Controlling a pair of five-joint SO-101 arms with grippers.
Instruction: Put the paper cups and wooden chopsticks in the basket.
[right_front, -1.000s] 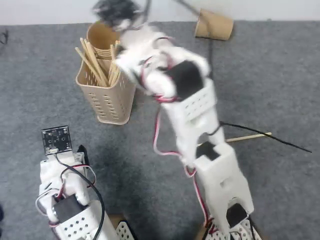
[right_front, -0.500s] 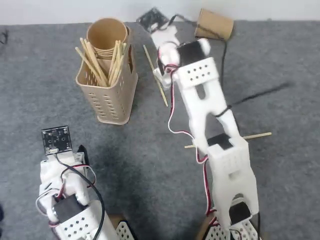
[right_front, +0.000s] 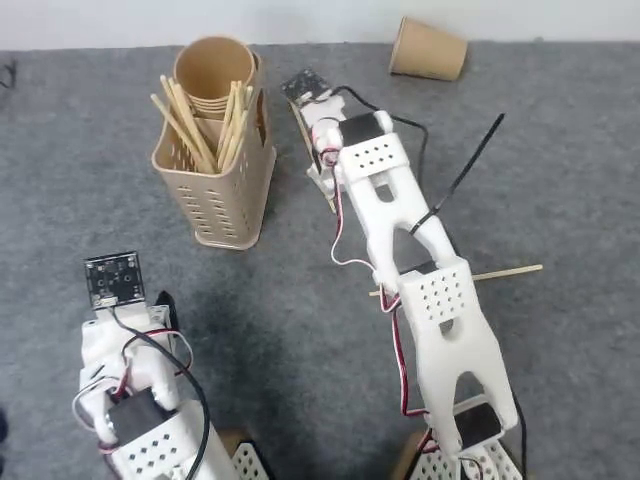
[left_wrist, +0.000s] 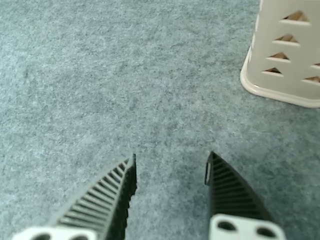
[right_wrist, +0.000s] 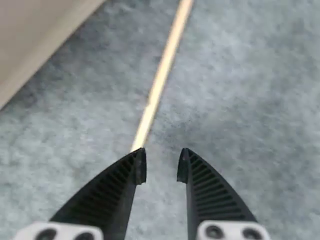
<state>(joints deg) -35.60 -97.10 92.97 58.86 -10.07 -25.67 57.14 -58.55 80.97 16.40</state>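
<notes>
Grey carpet (right_front: 560, 180) throughout, pale wall strip (right_front: 100, 20) behind; left gripper (left_wrist: 170, 172) half open, right gripper (right_wrist: 161, 165) narrowly parted.

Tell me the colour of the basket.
The basket is beige, best seen in the high view.

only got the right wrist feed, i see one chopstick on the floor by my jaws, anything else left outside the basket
Observer: Yes, a paper cup lies on its side at the far edge of the carpet, beyond the right arm.
Operator: any more loose sticks
Observer: A second chopstick lies across the carpet, partly hidden under the right arm.
Operator: where's the left arm
Observer: The left gripper is open over bare carpet, close to the base of the basket.
</notes>
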